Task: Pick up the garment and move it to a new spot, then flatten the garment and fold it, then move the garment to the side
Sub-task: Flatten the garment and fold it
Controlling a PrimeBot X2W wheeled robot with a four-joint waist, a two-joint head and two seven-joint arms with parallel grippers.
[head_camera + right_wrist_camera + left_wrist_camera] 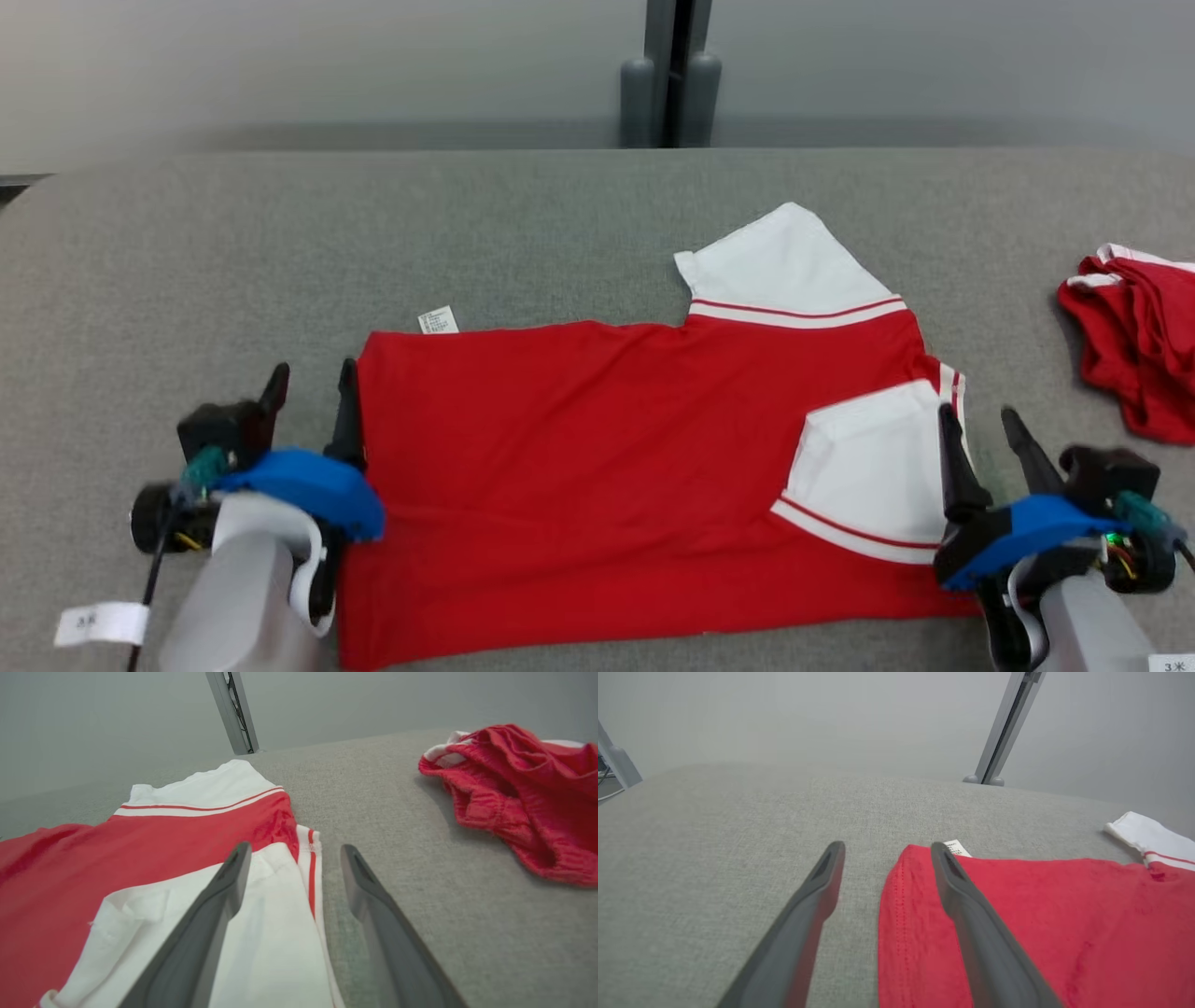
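A red shirt with white sleeves lies flat on the grey table, its hem to the left and its shoulders to the right. One white sleeve points away from me; the other white sleeve is folded in over the red body. My left gripper stands open at the hem, straddling the shirt's edge. My right gripper is open too, low over the shoulder end, one finger above the folded sleeve and the other above bare table.
A second red and white garment lies crumpled at the table's right edge, also in the right wrist view. A grey post rises behind the table. White paper tags are fixed to my arms.
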